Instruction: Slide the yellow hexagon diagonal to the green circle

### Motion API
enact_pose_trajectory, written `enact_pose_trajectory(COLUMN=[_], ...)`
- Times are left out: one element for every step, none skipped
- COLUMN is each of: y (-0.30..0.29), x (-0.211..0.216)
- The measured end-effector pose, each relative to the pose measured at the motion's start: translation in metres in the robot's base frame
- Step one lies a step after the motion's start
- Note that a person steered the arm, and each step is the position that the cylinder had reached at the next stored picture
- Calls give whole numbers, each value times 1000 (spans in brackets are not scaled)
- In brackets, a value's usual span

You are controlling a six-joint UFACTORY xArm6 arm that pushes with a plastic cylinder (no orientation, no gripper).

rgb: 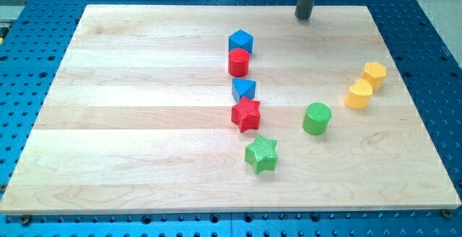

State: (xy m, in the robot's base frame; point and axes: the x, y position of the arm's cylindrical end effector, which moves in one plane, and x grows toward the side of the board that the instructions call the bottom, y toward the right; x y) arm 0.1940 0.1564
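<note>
Two yellow blocks sit at the view's right, touching or nearly so. The upper one (375, 74) looks like a hexagon. The lower one (358, 95) is of a similar rounded shape that I cannot tell for sure. The green circle (316, 118) stands to the lower left of them, a short gap away. My tip (304, 18) rests near the board's top edge, well above the green circle and up and to the left of the yellow blocks, touching no block.
A column of blocks runs down the board's middle: blue cube (241, 41), red circle (239, 62), blue triangle (244, 89), red star (246, 113), green star (261, 154). The wooden board (144, 121) lies on a blue perforated table.
</note>
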Motion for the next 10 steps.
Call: enact_pose_trajectory(y=[-61,-131,-131,-117,-77,-9,78,158,167,140], x=[-1,3,3,-1,3,77,125,135,191,191])
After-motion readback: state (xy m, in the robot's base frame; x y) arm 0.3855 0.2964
